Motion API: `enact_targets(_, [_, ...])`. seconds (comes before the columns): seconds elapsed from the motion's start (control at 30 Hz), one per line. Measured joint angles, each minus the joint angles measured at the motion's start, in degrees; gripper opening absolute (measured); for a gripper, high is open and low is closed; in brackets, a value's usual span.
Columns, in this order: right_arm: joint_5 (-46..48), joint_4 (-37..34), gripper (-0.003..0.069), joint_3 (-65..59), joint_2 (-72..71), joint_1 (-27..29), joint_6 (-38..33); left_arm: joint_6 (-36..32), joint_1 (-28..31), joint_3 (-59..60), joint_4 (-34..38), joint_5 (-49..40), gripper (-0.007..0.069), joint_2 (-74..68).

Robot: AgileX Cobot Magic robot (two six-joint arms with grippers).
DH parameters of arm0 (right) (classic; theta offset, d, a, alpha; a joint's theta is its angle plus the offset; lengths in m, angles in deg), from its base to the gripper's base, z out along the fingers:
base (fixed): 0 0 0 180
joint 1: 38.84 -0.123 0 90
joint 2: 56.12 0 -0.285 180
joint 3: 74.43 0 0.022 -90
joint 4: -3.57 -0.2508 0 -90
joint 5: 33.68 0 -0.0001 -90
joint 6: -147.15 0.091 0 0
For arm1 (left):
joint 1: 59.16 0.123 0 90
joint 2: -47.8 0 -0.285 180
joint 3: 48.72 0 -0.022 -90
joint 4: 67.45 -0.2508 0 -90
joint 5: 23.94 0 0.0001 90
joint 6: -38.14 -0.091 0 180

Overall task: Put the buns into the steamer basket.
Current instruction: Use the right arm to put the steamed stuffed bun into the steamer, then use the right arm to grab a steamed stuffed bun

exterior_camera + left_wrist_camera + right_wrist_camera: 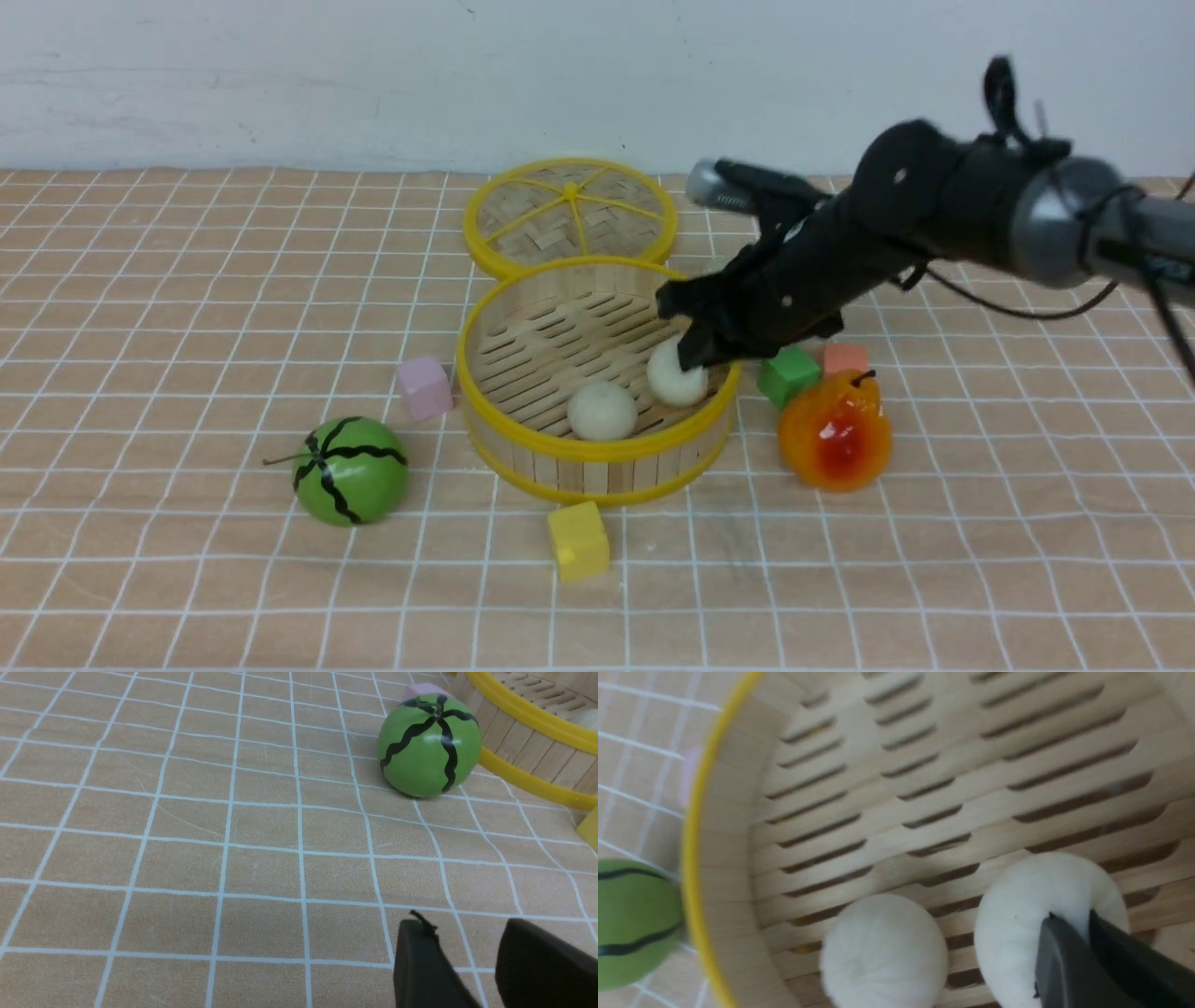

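Your right gripper [1071, 915] pinches one of two visible buns [602, 411] in one basket [597, 451]; your left gripper [466, 926] stands spread.

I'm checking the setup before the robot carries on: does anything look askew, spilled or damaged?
Nothing looks spilled or damaged. The one oddity is the woven lid: its near edge is hidden behind the steamer basket, so I can't tell whether it lies flat or is propped there.
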Motion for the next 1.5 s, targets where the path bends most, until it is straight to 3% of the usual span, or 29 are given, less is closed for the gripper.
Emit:
enact_targets(0.13, [-1.7, -0.1, 0.0079, 0.0, 1.3, -0.1, 0.0, 0.0, 0.0, 0.0, 0.0, 0.0, 0.0238, 0.0])
enact_targets(0.3, [-1.1, 0.0, 0.0286, 0.5, 0.1, -0.1, 0.0, 0.0, 0.0, 0.0, 0.0, 0.0, 0.0238, 0.0])
enact_targets(0.4, [1.5, 0.9, 0.0370, 3.1, -0.4, 0.0, -0.7, 0.0, 0.0, 0.0, 0.0, 0.0, 0.0238, 0.0])
enact_targets(0.53, [5.3, 5.7, 0.0429, 11.2, -0.5, 0.4, -0.9, 0.0, 0.0, 0.0, 0.0, 0.0, 0.0238, 0.0])
enact_targets(0.63, [5.5, 10.2, 0.0431, 14.7, -0.5, 0.7, -0.5, 0.0, 0.0, 0.0, 0.0, 0.0, 0.0238, 0.0])
enact_targets(0.7, [4.2, 17.1, 0.0419, 17.7, -0.2, 0.7, 1.0, 0.0, 0.0, 0.0, 0.0, 0.0, 0.0238, 0.0])
enact_targets(0.9, [-5.0, 31.5, 0.0348, 18.9, 4.3, 1.0, 12.8, 0.0, 0.0, 0.0, 0.0, 0.0, 0.0238, 0.0])
enact_targets(1.1, [-11.7, 33.1, 0.0283, 18.9, 9.5, 1.0, 20.2, 0.0, 0.0, 0.0, 0.0, 0.0, 0.0238, 0.0])
enact_targets(1.5, [-18.0, 32.7, 0.0270, 19.0, 14.4, 4.0, 33.0, 0.0, 0.0, 0.0, 0.0, 0.0, 0.0238, 0.0])
